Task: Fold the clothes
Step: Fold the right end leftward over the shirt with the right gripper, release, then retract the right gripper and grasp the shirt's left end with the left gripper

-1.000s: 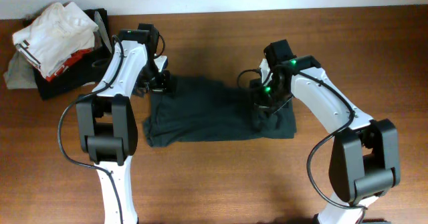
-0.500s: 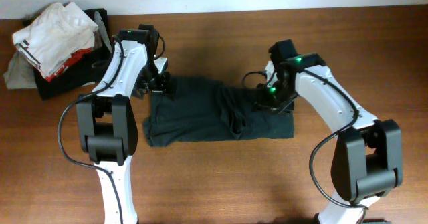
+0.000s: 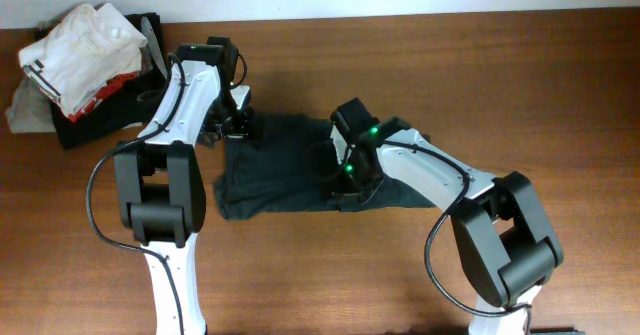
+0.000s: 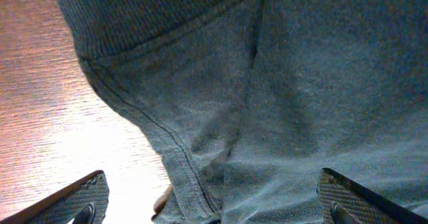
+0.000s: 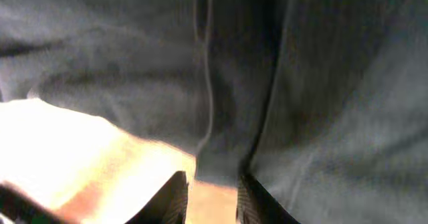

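The dark charcoal T-shirt lies flat on the wooden table, with no lettering showing. My left gripper rests at the shirt's far left corner. In the left wrist view its fingers are spread wide over the hemmed edge of the shirt, holding nothing. My right gripper is over the middle of the shirt. In the right wrist view its fingers are opening slightly, letting go of a fold of the dark fabric above the bright table.
A pile of other clothes, white and red on top of black, sits at the back left corner. Bare wooden table lies to the right of the shirt and along its front.
My right gripper has swept left from the shirt's right end to its middle, leaving that end of the fabric where it was. The left arm has not moved.
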`<state>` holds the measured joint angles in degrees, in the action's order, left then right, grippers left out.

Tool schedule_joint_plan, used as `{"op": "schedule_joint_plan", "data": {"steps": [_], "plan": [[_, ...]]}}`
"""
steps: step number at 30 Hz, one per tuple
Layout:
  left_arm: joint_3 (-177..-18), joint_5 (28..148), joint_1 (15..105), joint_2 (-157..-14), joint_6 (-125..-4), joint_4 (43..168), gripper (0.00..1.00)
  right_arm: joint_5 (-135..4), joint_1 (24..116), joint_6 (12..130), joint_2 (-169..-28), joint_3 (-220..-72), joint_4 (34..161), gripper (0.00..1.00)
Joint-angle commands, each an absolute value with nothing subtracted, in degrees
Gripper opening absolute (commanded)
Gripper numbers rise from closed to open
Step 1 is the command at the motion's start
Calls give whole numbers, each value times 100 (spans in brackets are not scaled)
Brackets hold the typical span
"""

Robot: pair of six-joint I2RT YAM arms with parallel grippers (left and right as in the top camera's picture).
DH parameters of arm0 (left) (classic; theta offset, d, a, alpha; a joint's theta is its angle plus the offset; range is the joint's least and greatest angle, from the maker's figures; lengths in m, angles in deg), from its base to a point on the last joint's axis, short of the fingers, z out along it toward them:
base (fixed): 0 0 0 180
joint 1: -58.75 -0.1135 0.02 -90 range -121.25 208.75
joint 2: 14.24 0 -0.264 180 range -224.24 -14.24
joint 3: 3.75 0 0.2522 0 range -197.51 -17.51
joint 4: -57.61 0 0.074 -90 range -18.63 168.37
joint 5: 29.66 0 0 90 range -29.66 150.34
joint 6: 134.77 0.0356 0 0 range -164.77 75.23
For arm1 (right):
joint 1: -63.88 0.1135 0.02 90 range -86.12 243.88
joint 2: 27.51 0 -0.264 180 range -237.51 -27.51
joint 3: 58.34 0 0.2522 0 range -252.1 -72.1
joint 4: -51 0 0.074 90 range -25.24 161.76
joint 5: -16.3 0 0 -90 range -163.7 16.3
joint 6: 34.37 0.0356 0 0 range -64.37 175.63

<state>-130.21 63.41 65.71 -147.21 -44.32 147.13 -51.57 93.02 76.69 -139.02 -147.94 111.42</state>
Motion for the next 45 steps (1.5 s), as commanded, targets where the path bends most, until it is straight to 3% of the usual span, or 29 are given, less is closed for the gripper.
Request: {"op": "schedule_joint_plan", "data": {"steps": [1,2,4,10,15,19,27,34,36,37,41,43,44,45], "plan": [[-13059,6422,6567,-14557,-4408,14705,99,-5201,9108,7496,-13626,-15655,11736,42],[-13059,6422,6565,-14557,-4408,14711,99,-5391,8952,7430,-13556,-16016,12136,65],[-13059,6422,6565,-14557,-4403,14727,99,-6010,8579,7433,-13510,-16617,12814,98],[-13059,6422,6545,-14557,-4408,14619,99,-6799,6625,7433,-13539,-17272,13192,99],[-13059,6420,6545,-14557,-4460,14569,99,-6919,5621,7430,-13558,-17272,13190,99],[-13059,6422,6545,-14557,-4672,14707,99,-8182,5084,7433,-13561,-17272,13181,99],[-12674,7152,6418,-14557,-4663,14705,99,-8189,4881,7433,-13561,-17272,13183,98],[-11404,7950,6138,-14557,-4307,13579,99,-8191,4881,7433,-13561,-17272,13183,99],[-11380,8328,6195,-14557,-4180,13634,92,-8189,4881,7433,-13561,-17272,13183,99],[-11380,8636,6254,-14559,-4152,13629,84,-8191,4881,7433,-13561,-17272,13183,99],[-11380,9073,6602,-14559,-3992,13520,81,-8191,4881,7433,-13561,-17272,13183,99],[-11380,9073,6687,-14557,-3997,13474,52,-8191,4881,7433,-13561,-17272,13183,99],[-11380,9073,6685,-14557,-3999,13437,28,-8191,4881,7433,-13561,-17272,13183,99],[-11380,9073,6667,-14557,-4001,13417,13,-8189,4881,7433,-13561,-17272,13183,99]]}}
